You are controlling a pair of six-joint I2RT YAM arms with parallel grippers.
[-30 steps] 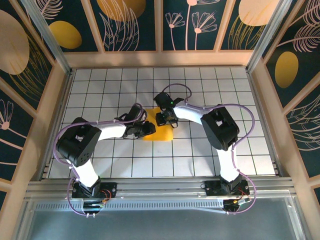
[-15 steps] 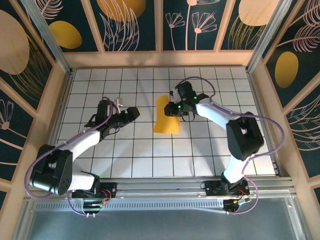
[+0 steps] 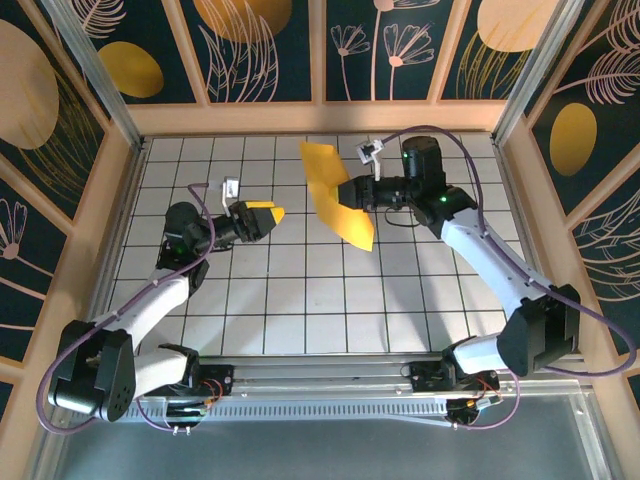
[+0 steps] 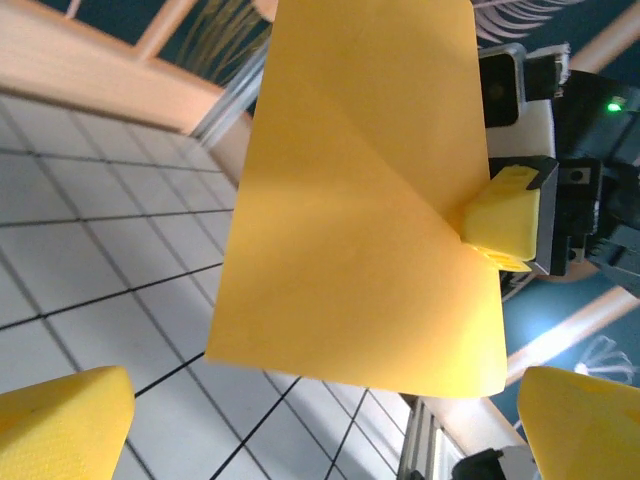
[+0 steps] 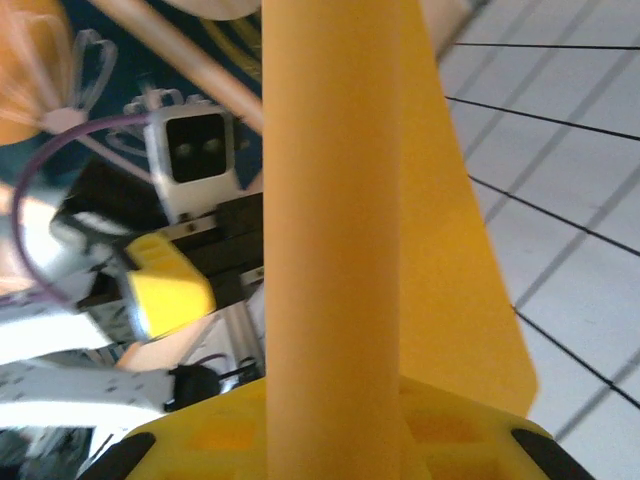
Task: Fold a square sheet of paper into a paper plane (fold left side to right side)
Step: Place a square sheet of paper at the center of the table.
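While the right gripper (image 3: 352,193) pinches the folded orange-yellow sheet of paper (image 3: 325,172) by one edge, the sheet hangs tilted in the air over the white grid table (image 3: 300,300), toward twelve o'clock from its centre. The left gripper (image 3: 264,218), at nine o'clock of the sheet, gapes wide and empty; its yellow fingers (image 4: 60,420) point toward the paper without touching it.

Place: probably a robotics lab test cell.
Floor of cell: white gridded surface (image 3: 300,310).
Walls: wood-framed floral panels (image 3: 270,50).
Rig: left arm (image 3: 160,290) and right arm (image 3: 490,255) bolted to an aluminium rail (image 3: 320,372).
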